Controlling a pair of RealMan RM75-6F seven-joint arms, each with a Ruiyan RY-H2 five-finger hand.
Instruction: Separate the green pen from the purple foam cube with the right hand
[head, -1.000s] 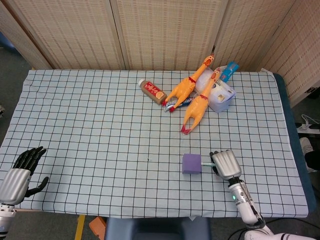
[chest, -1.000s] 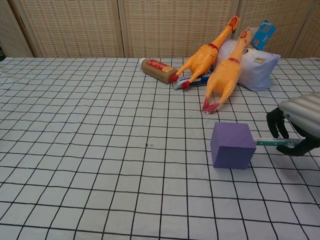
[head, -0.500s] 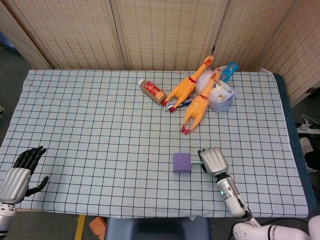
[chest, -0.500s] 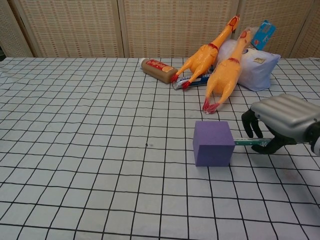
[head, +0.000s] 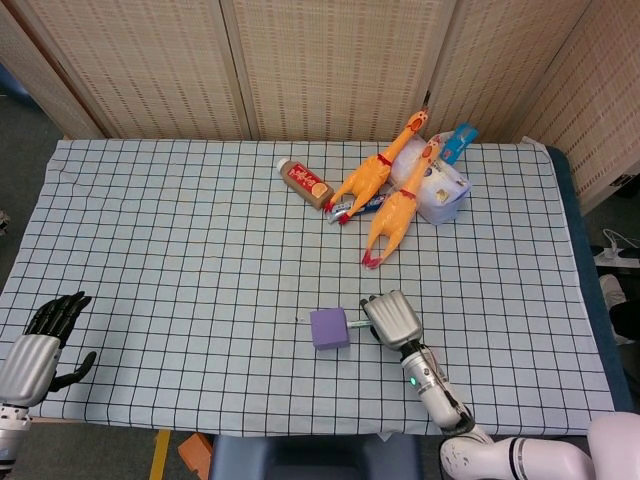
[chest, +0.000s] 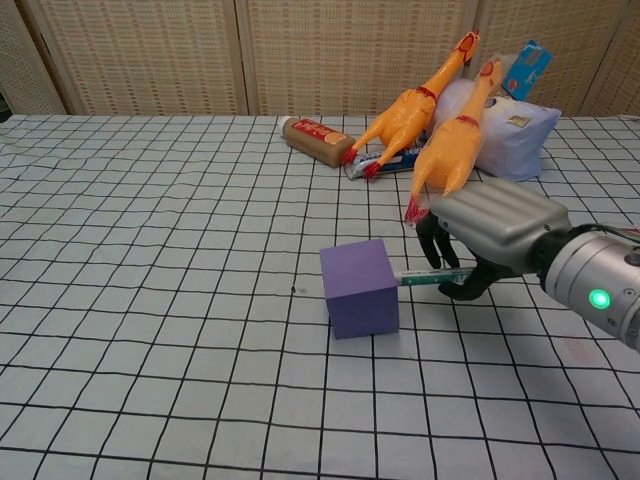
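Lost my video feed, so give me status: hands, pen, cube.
Right hand grips green pen. Pen tip still against purple foam cube, not separated. Left hand open, idle at table edge. Nothing blocking.

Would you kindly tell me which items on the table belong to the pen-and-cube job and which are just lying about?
Job: green pen, purple foam cube, right robot hand holding the pen.

Lying about: two rubber chickens, brown bottle, white bag, idle left robot hand.
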